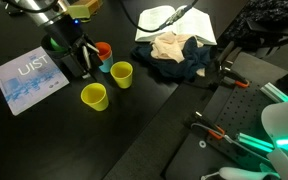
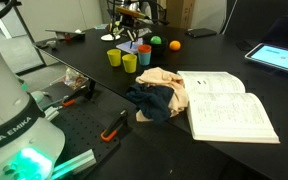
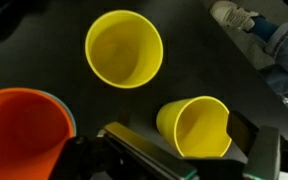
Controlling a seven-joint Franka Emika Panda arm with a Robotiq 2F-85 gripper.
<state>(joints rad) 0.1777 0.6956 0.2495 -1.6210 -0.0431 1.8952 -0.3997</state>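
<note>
A: Hovering where — the gripper (image 1: 84, 62)?
B: Far left on the black table (image 1: 164, 120), just beside the orange cup (image 1: 104, 49), jaws spread wide, holding nothing.
A: And that cup?
B: Upright, nested in a blue cup (image 1: 105, 67) — one yellow cup (image 1: 121, 73) just right of it, another yellow cup (image 1: 94, 96) nearer, both empty.

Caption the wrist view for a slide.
Two yellow cups and an orange cup, seen from above on a dark table.

Orange cup (image 3: 22, 135) nested in blue cup (image 1: 106, 67), upright; 2 yellow cups (image 3: 124, 48) upright, close beside.
</note>
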